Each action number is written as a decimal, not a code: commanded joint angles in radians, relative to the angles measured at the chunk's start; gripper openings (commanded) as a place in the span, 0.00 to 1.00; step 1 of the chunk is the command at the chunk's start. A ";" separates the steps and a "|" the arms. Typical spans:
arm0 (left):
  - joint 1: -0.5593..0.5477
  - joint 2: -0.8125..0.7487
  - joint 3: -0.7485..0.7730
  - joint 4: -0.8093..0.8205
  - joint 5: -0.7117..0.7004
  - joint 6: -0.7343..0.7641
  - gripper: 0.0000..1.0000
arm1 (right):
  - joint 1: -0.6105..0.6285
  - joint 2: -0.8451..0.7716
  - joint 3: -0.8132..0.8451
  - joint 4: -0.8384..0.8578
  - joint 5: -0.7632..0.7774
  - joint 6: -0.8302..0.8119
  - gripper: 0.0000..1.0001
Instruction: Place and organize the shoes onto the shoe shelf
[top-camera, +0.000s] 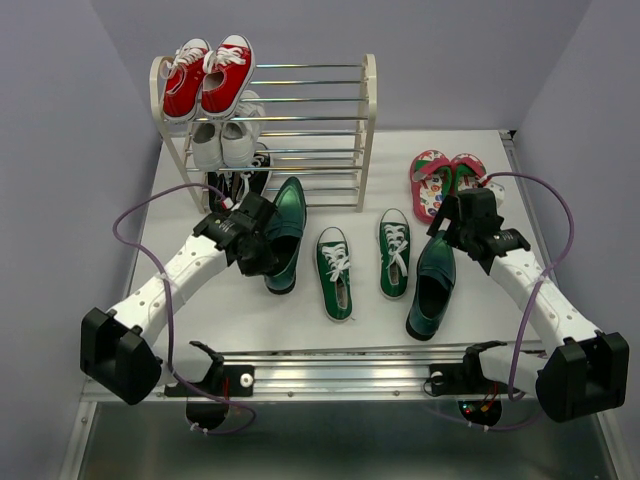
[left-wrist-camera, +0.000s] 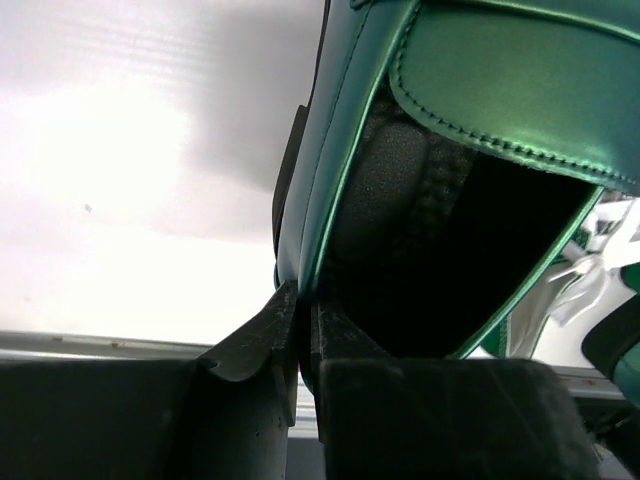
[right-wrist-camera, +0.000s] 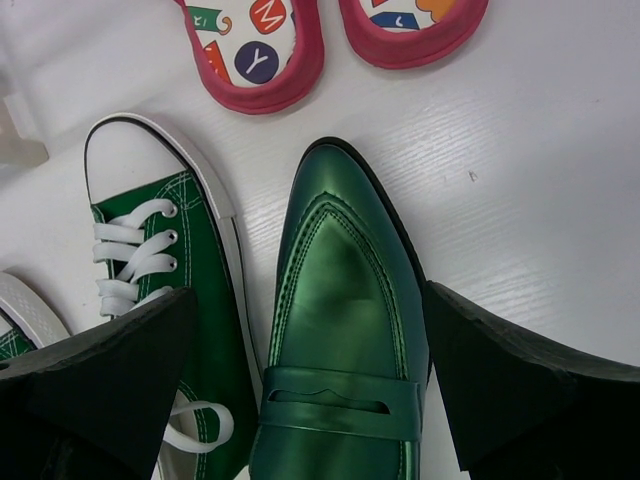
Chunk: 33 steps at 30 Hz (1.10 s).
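- White surface (top-camera: 370, 325) boxed in by pale lilac walls; shoes lie scattered across it
- shoe shelf (top-camera: 368, 130) stands at the far side; red sneakers (top-camera: 208, 78) and white sneakers (top-camera: 225, 140) fill its left end, the right half of every tier is free
- left loafer (top-camera: 287, 225), glossy teal, is held up just in front of the shelf; right loafer (top-camera: 432, 285) lies well apart
- green sneakers (top-camera: 336, 272) sit between the loafers; flip-flops (top-camera: 445, 180) lie beyond the right one
- left end effector (top-camera: 262, 250) pinches the left loafer's side wall near the heel
- right end effector (right-wrist-camera: 310, 400) is spread wide, straddling the right loafer
- judged best: lift steadily, since a thin wall pinch may let the toe sag; set the sole across two rods on a free right-hand tier
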 joint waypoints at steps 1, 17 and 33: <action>-0.003 0.022 0.104 0.175 -0.054 0.006 0.00 | 0.002 -0.007 0.004 0.020 -0.016 -0.014 1.00; 0.009 0.213 0.245 0.281 -0.105 0.037 0.00 | 0.002 -0.032 0.000 0.018 -0.018 -0.012 1.00; 0.076 0.283 0.321 0.258 -0.093 0.048 0.00 | 0.002 -0.042 -0.002 0.020 -0.013 -0.012 1.00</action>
